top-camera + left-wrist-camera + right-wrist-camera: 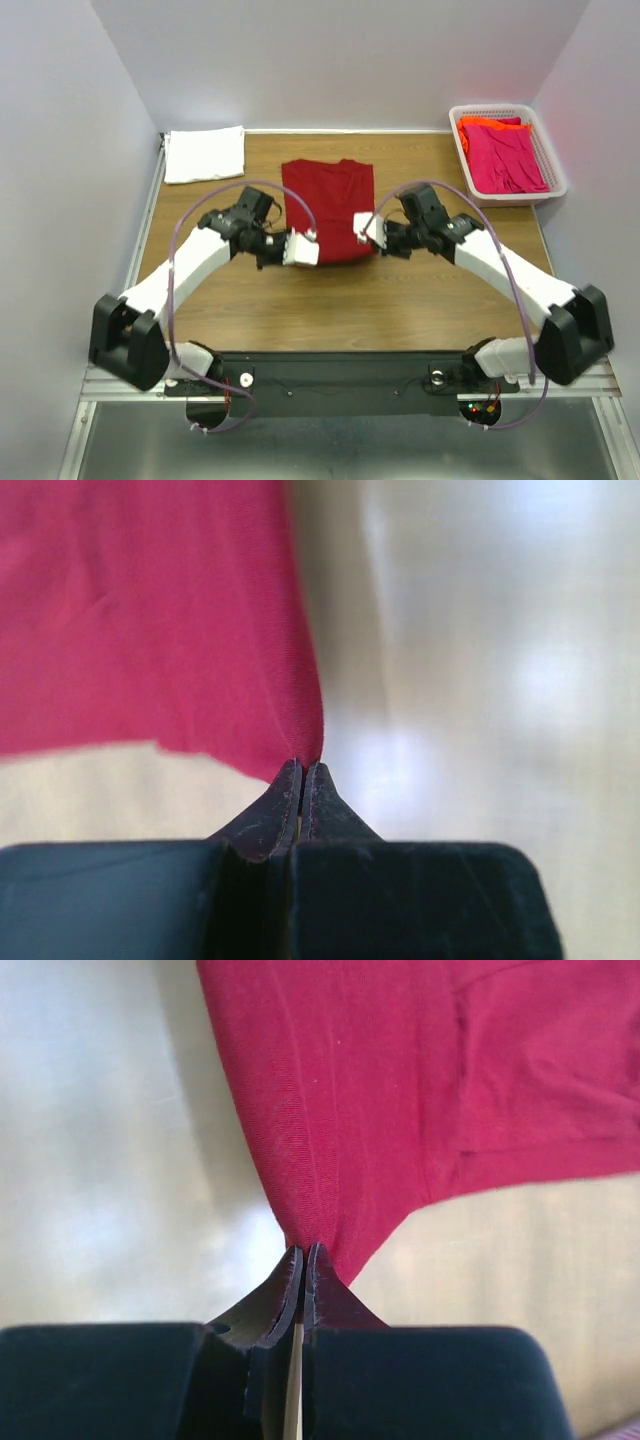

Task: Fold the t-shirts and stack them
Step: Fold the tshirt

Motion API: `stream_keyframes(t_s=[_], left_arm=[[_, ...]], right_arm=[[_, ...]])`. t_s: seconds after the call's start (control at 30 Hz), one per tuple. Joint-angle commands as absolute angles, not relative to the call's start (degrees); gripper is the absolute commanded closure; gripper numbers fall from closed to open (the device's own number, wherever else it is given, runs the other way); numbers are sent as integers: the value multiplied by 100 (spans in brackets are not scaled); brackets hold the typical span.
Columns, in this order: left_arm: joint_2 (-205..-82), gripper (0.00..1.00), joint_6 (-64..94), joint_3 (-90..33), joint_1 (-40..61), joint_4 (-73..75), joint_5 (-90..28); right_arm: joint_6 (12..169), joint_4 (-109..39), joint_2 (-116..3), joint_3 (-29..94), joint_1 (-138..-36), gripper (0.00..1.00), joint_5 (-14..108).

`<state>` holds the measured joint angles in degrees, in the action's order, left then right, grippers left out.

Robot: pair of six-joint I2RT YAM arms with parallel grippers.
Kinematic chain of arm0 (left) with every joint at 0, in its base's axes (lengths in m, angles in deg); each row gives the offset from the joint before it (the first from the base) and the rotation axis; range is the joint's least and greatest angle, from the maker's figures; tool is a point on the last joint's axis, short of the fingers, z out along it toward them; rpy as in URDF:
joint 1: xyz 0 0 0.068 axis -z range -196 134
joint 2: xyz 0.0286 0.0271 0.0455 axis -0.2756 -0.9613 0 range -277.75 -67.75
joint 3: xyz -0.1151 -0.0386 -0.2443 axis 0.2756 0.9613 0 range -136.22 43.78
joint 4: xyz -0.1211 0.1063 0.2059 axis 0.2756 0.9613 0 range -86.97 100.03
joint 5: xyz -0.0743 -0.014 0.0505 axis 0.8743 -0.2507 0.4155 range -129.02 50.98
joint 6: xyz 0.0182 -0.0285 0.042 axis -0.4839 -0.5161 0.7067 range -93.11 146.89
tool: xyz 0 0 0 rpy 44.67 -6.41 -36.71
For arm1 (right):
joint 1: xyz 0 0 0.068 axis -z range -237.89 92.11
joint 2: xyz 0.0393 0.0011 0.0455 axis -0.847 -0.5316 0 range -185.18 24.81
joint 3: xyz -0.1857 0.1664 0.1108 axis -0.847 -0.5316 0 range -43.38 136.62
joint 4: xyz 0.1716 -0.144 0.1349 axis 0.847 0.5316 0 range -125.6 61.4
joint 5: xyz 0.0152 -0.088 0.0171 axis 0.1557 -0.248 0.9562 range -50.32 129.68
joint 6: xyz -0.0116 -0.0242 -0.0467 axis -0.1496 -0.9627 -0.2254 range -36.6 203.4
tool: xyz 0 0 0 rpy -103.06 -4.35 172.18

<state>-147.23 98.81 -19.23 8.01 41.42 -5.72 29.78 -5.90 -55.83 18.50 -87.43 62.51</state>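
A large dark red t-shirt (pixel 330 205) is held up at its near end over the middle of the wooden table. My left gripper (pixel 312 240) is shut on its near left corner, seen in the left wrist view (pixel 303 765) pinching the cloth (pixel 150 620). My right gripper (pixel 360 232) is shut on the near right corner, seen in the right wrist view (pixel 305 1250) holding the cloth (pixel 400 1090). A folded white t-shirt (pixel 204 153) lies at the far left. Bright pink (pixel 505 160) and orange (pixel 480 124) t-shirts lie in the basket.
A white plastic lattice basket (pixel 553 165) stands at the far right corner. The wooden table (pixel 330 310) ends at a black rail by the arm bases. White walls close in the back and sides.
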Motion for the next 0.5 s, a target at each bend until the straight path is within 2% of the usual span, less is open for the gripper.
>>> stream_keyframes(t_s=[0.0,0.13,0.23,0.47], left_arm=[[-13764,100,9748,-1328,1273,4978,-466],[-13130,100,9571,-984,1660,5434,-272],[-12980,100,9492,-1176,1678,5777,-254],[-13733,100,9395,-2432,1539,6051,-377]], right_arm=[[2865,816,-4475,1324,-9206,99,6727],[2899,1475,-3560,1067,-9489,99,6964],[3101,1494,-3398,1180,-9498,99,6895],[2786,1494,-4590,2180,-9077,100,6911]])
